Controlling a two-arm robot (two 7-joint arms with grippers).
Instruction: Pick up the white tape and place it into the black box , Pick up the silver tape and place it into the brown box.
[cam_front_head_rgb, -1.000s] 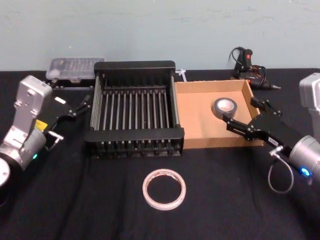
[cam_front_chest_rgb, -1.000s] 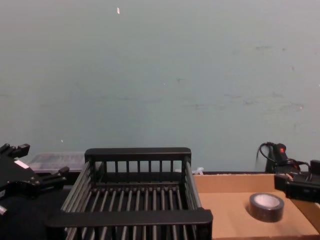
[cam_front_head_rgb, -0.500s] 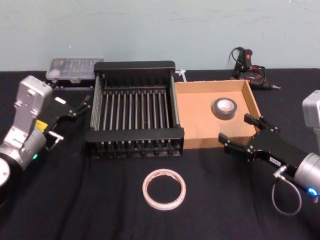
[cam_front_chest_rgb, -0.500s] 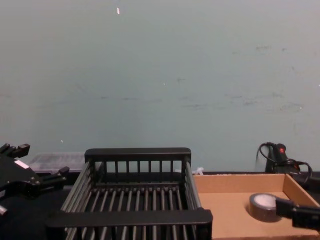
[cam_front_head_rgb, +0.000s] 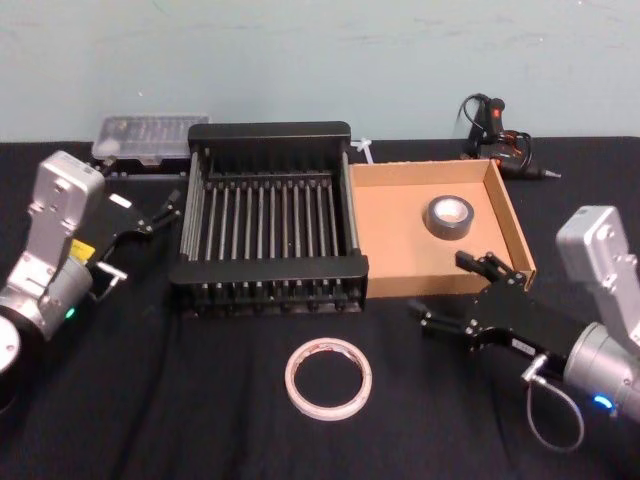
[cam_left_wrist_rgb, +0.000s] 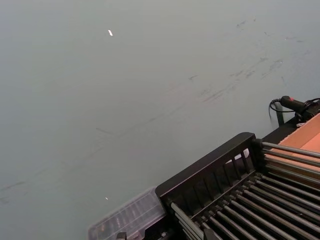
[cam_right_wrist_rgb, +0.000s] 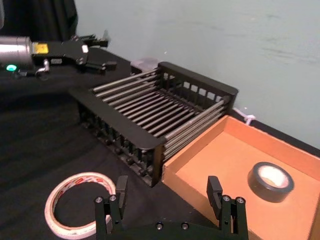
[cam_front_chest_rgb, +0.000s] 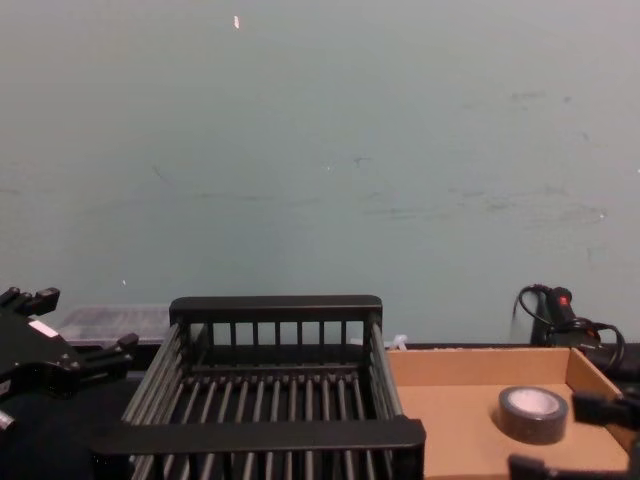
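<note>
Head view has the black slatted plastic crate, the black box, at the middle of the dark table, and everything else is placed from it. Touching its right wall sits the shallow brown cardboard tray, the brown box, and the small grey-silver tape roll with a pale centre, the silver tape, lies flat on the tan floor toward the tray's far right part, apart from all four low walls. In front of the crate, well apart from its near rim, the wide white tape ring with red-orange inner print, the white tape, lies flat on bare cloth with open table on every side.

The right gripper hovers in front of the tray's near wall, to the right of the crate's near corner and off to the right of the white ring, its black fingers spread wide and gripping nothing. The left gripper is parked just beside the crate's left wall with its fingers parted, also empty.

Behind the crate's left corner rests a clear plastic case; a black glue gun lies behind the tray.
</note>
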